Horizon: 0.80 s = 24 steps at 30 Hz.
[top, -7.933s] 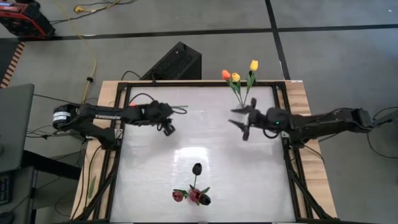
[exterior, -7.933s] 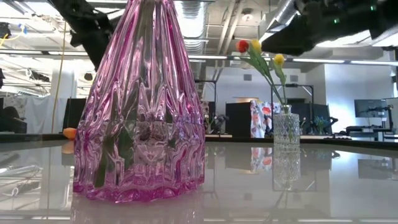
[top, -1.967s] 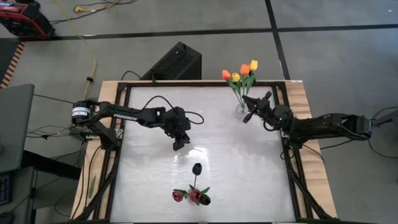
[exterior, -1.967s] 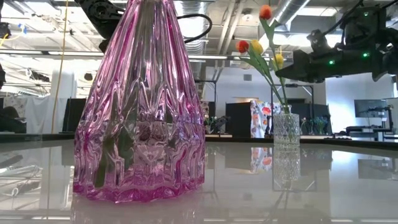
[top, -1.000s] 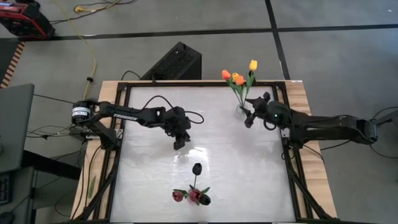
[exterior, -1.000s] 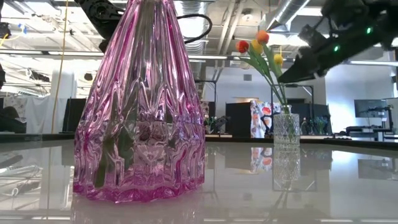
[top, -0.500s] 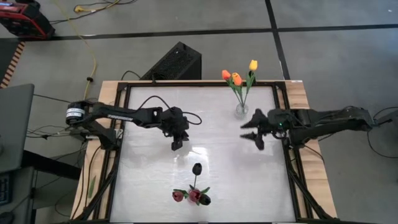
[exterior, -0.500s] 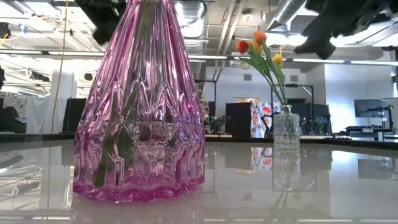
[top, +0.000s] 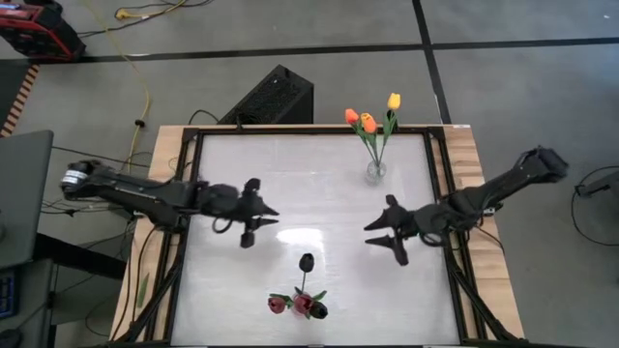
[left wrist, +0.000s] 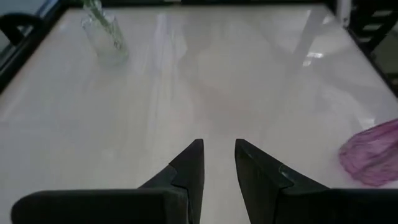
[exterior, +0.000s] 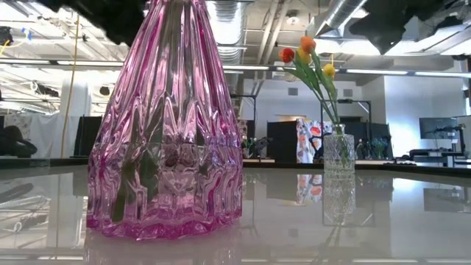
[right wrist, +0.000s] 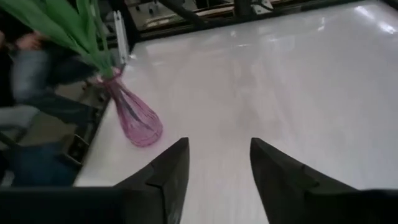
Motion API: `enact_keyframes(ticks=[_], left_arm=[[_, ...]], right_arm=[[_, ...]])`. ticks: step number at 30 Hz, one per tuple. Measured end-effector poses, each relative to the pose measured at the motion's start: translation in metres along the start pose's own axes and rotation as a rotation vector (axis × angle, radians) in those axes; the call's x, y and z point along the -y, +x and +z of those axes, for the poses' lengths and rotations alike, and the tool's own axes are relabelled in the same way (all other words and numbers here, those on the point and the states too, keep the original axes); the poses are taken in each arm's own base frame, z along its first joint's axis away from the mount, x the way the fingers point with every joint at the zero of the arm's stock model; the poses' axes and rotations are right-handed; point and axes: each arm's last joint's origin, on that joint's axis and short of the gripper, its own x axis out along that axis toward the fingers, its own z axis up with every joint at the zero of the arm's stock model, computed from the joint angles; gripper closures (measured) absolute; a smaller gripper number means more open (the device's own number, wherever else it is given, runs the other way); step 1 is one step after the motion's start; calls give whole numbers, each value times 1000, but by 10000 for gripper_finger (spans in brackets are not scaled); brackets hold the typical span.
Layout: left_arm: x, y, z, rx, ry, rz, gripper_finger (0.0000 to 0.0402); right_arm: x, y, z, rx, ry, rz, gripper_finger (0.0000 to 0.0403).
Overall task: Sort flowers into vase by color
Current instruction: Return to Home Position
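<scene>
A clear glass vase point(top: 375, 171) stands near the table's far edge and holds orange and yellow tulips point(top: 368, 122); it also shows in the low view point(exterior: 338, 151) and the left wrist view point(left wrist: 106, 40). A pink ribbed vase point(exterior: 165, 125) stands at the near edge and holds dark red and near-black tulips point(top: 306, 290). My left gripper point(top: 266, 213) hovers open over the table's left half, pointing right. My right gripper point(top: 379, 232) hovers open over the right half, between the two vases; the pink vase point(right wrist: 134, 121) lies ahead of it.
The white table top point(top: 319, 193) is bare between the two vases. A black frame rail point(top: 440, 193) runs along its sides. A black box point(top: 276, 97) sits on the floor beyond the far edge.
My right gripper has drawn back from the clear vase toward the near edge, its fingers now about half open. The orange tulip stays standing in the clear vase. My left gripper has risen higher above the table.
</scene>
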Motion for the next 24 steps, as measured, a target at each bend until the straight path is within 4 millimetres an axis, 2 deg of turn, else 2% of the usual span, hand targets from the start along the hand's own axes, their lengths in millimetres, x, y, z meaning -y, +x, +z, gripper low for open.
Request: enact_keyframes(ticks=[5, 11, 14, 19, 24], left_arm=[[11, -19, -26, 134, -7, -50, 322], [9, -37, -59, 252, 10, -67, 322], [3, -46, -71, 284, 4, -32, 322], [-5, -61, -91, 340, -17, -5, 322], [-11, -70, -110, 390, -98, 9, 322]], right_arm=[[-10, 22, -6, 21, -82, -62, 249], [-4, 49, -13, 3, -110, -161, 345], [8, 58, -13, -12, -96, -218, 386], [40, 66, -8, 5, -75, -214, 375], [83, 63, -15, 101, -23, -138, 387]])
